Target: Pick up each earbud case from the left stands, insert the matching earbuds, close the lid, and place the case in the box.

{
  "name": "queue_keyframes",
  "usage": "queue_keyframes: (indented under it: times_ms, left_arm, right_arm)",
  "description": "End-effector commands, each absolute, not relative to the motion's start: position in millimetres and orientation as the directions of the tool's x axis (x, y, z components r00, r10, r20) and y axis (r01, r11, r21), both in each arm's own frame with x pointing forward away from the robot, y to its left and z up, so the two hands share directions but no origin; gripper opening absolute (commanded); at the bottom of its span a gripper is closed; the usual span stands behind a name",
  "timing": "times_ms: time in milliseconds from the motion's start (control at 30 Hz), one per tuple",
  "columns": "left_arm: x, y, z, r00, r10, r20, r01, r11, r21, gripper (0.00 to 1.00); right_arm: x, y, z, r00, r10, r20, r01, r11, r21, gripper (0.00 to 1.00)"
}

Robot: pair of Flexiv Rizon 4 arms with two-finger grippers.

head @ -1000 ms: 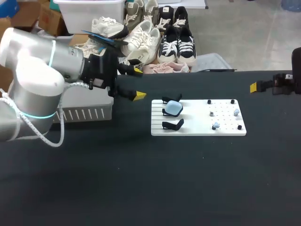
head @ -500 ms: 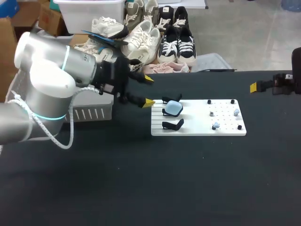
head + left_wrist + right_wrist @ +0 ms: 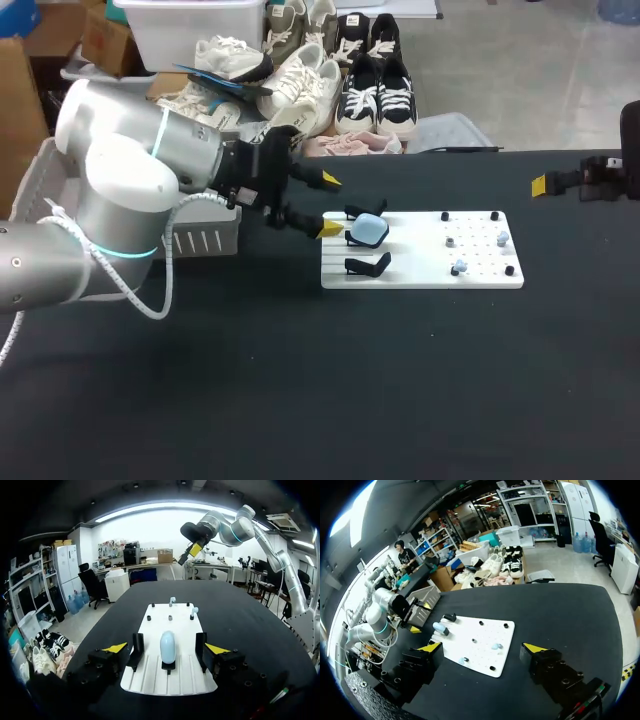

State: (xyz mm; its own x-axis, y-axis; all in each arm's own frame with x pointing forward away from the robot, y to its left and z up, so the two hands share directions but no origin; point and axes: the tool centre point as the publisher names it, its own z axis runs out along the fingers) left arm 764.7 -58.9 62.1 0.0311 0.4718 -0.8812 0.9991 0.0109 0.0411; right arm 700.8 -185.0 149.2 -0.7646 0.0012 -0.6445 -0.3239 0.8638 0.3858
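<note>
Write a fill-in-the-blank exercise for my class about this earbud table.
The light blue earbud case sits on the ___ of three black stands. The stands are on a ___ board. The left gripper, beside the case, is not shut but ___.
Missing words: middle; white; open.

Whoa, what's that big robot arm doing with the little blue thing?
The left gripper is open and sits just short of the light blue earbud case, which stands on the white board between two empty black stands. It hasn't grabbed the case yet. The little earbuds sit at the board's other end. The right gripper is open too, off to the side, holding nothing.
</note>
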Motion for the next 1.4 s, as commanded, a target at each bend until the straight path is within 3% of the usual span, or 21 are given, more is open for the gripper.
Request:
queue_keyframes:
  times_ms: [33,1400]
  left_arm:
    - [767,-60,59,0.025,0.473,-0.881,0.999,0.008,0.033,1.00]
    - [779,-76,30,-0.028,0.511,-0.859,0.999,-0.007,-0.037,1.00]
  right_arm:
    - [701,-185,149,-0.765,0.000,-0.644,-0.324,0.864,0.386,1.00]
    - [701,-185,149,-0.765,0.000,-0.644,-0.324,0.864,0.386,1.00]
